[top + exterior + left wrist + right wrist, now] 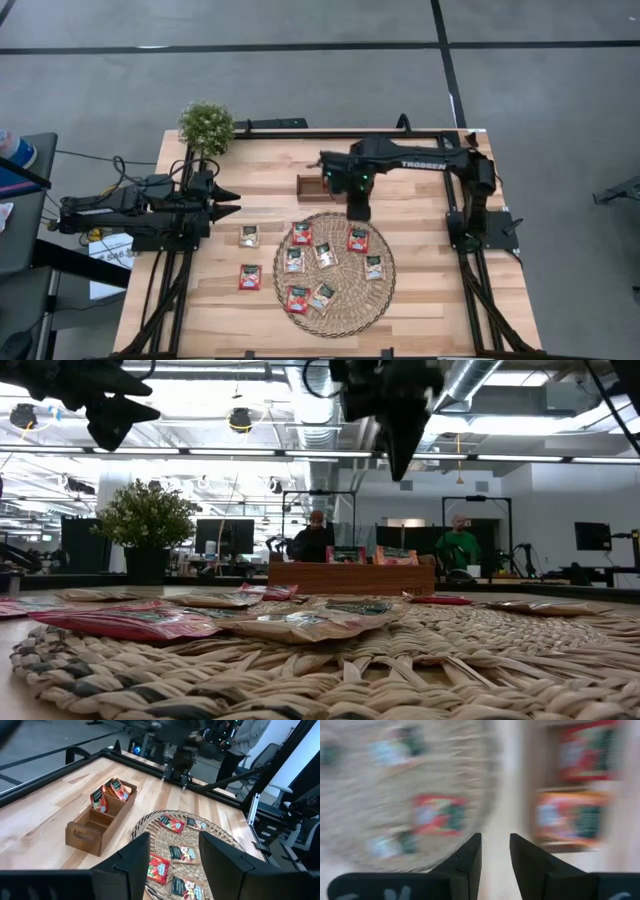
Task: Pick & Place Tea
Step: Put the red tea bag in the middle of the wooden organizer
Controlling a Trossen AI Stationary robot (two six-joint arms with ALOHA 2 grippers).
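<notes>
High view: right gripper [357, 213] fingers slightly apart, empty, between wooden tray [311, 186] and wicker mat [345, 312].

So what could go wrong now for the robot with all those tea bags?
1. The sachets on the wicker mat lie close together, some almost touching, so the right pincer, open and empty, might nudge a neighbour or grab two.
2. The mat's bumpy weave could let a flat sachet slip.
3. The tray end compartment already holds several sachets; more dropped there may pile up or tip out.
</notes>
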